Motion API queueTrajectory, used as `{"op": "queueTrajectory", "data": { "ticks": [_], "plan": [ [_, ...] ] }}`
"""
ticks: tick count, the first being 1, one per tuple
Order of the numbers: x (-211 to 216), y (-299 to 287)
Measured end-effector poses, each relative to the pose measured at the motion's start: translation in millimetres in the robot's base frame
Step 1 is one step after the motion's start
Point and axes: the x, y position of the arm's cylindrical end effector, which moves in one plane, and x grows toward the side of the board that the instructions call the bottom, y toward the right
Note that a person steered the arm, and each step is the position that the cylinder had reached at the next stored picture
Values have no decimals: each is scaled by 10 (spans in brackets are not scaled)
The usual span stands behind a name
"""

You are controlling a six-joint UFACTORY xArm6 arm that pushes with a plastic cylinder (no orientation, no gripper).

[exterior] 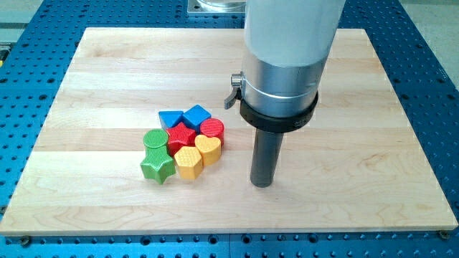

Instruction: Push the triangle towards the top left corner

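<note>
A blue triangle block [170, 118] lies at the top left of a tight cluster near the board's middle. Beside it on the right is a blue cube [196, 115]. Below them are a red star [181, 136], a red cylinder [212, 130], a green cylinder [154, 140], a green star [157, 168], a yellow hexagon [188, 163] and a yellow heart [208, 148]. My tip [262, 183] rests on the board to the right of the cluster, a short gap right of the yellow heart and apart from every block.
The wooden board [93, 79] lies on a blue perforated table [21, 86]. The arm's wide grey cylinder [287, 50] hangs over the upper middle of the board and hides part of its top edge.
</note>
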Motion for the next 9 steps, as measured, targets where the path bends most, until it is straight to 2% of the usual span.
{"op": "queueTrajectory", "data": {
  "ticks": [2, 3, 4, 5, 8, 9],
  "plan": [
    [92, -18],
    [598, -84],
    [629, -370],
    [514, -894],
    [-468, -1138],
    [-948, -1123]
  ]
}}
